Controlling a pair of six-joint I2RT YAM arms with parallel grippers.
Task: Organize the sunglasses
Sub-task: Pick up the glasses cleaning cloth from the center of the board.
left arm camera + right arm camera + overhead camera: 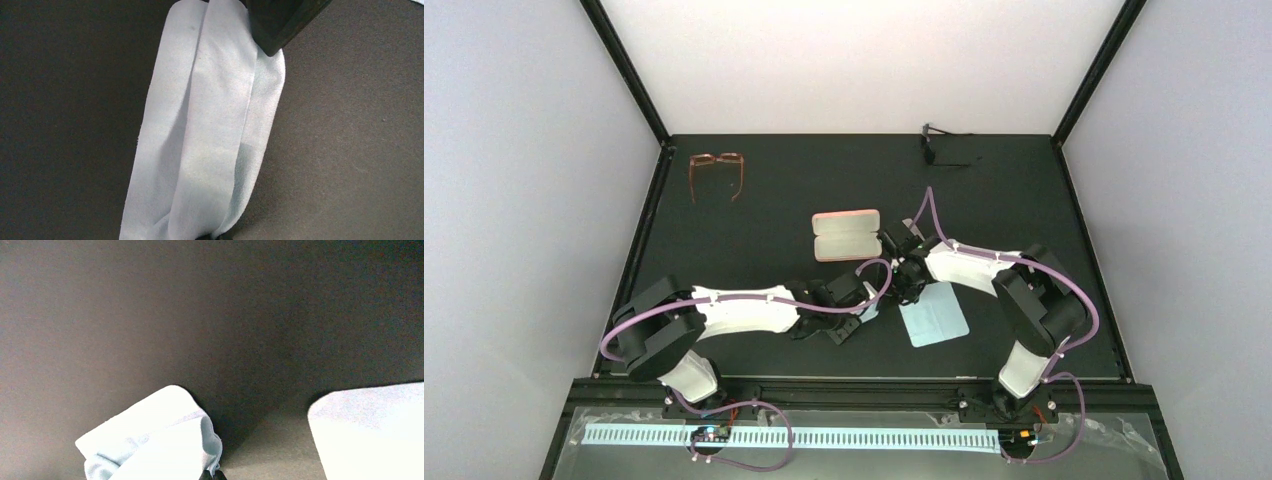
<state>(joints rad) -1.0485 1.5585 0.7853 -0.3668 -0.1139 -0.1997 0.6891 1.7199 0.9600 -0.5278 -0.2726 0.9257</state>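
Note:
The black sunglasses lie at the far back right of the mat, far from both grippers. The pink case lies open at mid table. My left gripper and my right gripper meet just in front of the case. Each is shut on an end of a small folded light-blue cloth. In the left wrist view the cloth runs from my fingertips at the bottom up to the dark right gripper. In the right wrist view the cloth bunches at my pinched fingertips.
A second light-blue cloth lies flat right of the grippers. Glasses with an orange-brown frame lie at the back left. A pale rounded-corner shape fills the right wrist view's lower right. Black frame posts stand at the back corners.

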